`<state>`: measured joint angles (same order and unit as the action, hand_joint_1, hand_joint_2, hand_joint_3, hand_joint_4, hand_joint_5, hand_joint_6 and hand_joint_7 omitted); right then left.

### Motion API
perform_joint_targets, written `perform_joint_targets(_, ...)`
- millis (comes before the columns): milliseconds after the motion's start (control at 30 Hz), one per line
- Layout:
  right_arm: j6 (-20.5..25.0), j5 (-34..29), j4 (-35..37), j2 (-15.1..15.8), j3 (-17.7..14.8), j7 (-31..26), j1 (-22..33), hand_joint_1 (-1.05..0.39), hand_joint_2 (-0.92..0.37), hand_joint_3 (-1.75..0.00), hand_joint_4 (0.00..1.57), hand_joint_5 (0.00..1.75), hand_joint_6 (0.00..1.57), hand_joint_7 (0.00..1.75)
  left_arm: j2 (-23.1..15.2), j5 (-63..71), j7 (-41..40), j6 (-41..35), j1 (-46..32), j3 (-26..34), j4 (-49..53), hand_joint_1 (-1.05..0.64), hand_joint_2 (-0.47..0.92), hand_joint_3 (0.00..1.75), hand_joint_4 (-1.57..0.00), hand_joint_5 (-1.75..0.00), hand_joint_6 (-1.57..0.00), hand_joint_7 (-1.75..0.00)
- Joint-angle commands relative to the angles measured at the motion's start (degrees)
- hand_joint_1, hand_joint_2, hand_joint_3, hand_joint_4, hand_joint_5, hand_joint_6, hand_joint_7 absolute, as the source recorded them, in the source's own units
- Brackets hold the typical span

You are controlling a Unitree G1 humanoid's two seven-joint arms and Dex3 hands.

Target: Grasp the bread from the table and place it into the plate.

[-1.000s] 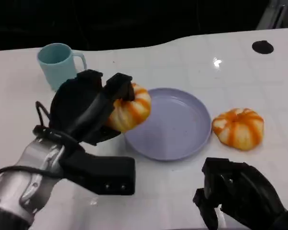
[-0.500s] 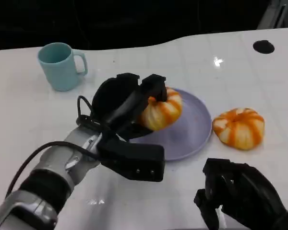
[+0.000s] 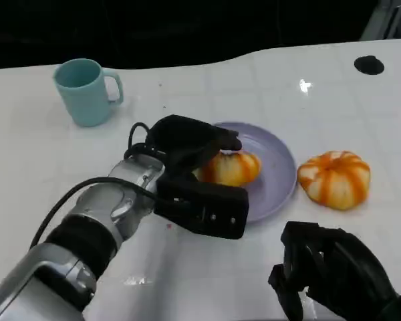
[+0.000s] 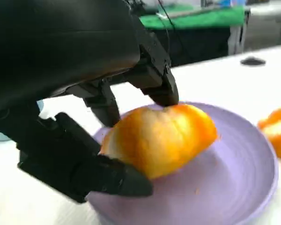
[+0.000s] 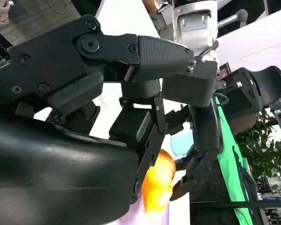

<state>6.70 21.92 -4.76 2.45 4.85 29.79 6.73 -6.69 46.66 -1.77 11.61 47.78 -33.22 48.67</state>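
An orange-and-white striped bread (image 3: 235, 168) lies in the purple plate (image 3: 279, 168), left of its middle. My left hand (image 3: 187, 142) reaches over it from the left and is opening to release it. In the left wrist view, the fingers (image 4: 160, 88) are still at the top of the bread (image 4: 161, 138), the thumb lies along its near side, and the bread's underside rests on the plate (image 4: 239, 187). My right hand (image 3: 324, 267) hovers near the table's front edge at the right, fingers curled in, holding nothing. In the right wrist view, bent fingers (image 5: 203, 126) frame the bread (image 5: 158, 187).
A second striped bread (image 3: 334, 177) sits on the white table just right of the plate. A teal mug (image 3: 87, 90) stands at the back left. A small black disc (image 3: 369, 65) lies at the far right back. The table's far edge curves against a dark background.
My left hand has carried the bread rightward from the plate's left rim to over the plate and lowered it onto the plate. The right hand has stayed put.
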Motion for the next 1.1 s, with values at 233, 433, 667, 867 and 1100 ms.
perform_joint_targets(233,0.5,0.8,-1.6,0.3,-0.5,-0.4,0.7,-0.94,-0.77,-0.63,1.22,1.66,1.04,1.52,-4.8,-1.0,7.2,-1.9,-2.9,-0.4,-9.3,-0.94,0.92,0.55,-0.11,-0.16,-0.25,0.0)
perform_joint_targets(433,0.7,0.7,-2.1,0.4,-0.4,-0.7,0.8,-0.93,-0.76,-0.65,1.22,1.66,1.03,1.52,-7.3,-2.2,8.1,-1.0,-5.1,0.8,-14.5,-0.94,0.92,0.56,-0.13,-0.2,-0.28,-0.01)
perform_joint_targets(667,0.9,1.1,-2.0,0.2,-0.4,-0.7,0.6,-0.93,-0.75,-0.67,1.21,1.65,1.02,1.51,-10.0,-11.6,6.5,6.2,-12.9,7.6,-21.9,-0.83,0.92,0.45,-0.28,-0.31,-0.37,-0.04)
perform_joint_targets(867,1.3,1.1,-2.6,0.5,-0.4,-0.7,0.9,-0.93,-0.75,-0.68,1.21,1.66,1.03,1.52,-8.8,-25.5,7.3,13.3,-23.0,15.0,-26.6,-0.67,0.92,0.36,-0.39,-0.65,-0.56,-0.12)
perform_joint_targets(1100,1.3,0.8,-2.8,0.5,-0.3,-0.8,1.1,-0.93,-0.74,-0.69,1.2,1.68,1.02,1.53,-6.7,-43.9,16.8,14.3,-31.6,20.0,-34.2,-0.55,0.92,0.31,-0.36,-1.33,-0.47,-0.84)
